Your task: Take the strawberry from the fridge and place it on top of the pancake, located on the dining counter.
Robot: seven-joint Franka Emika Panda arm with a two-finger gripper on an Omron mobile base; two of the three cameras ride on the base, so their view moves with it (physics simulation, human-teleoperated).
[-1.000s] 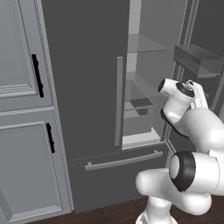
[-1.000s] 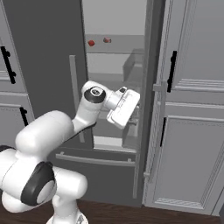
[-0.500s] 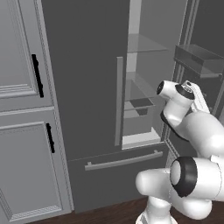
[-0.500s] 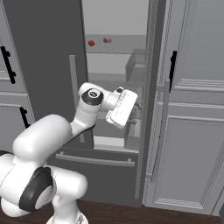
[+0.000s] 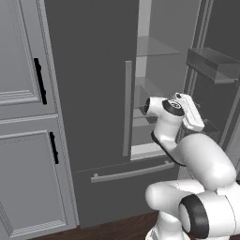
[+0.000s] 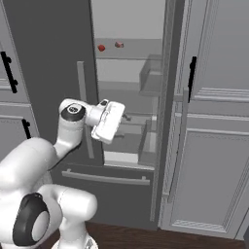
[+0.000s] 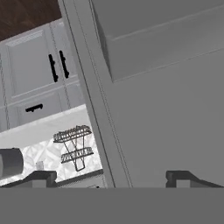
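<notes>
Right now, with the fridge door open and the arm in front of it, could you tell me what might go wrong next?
1. The strawberry sits on a shelf well above the open gripper, which faces the open door; a long upward reach could clip the shelf edge.
2. A paler pinkish lump lies beside the berry, so the wrong one might be grasped.
3. The door's bins narrow the opening.

Grey panelled cabinets (image 5: 28, 117), dark wood floor (image 6: 146, 237)
</notes>
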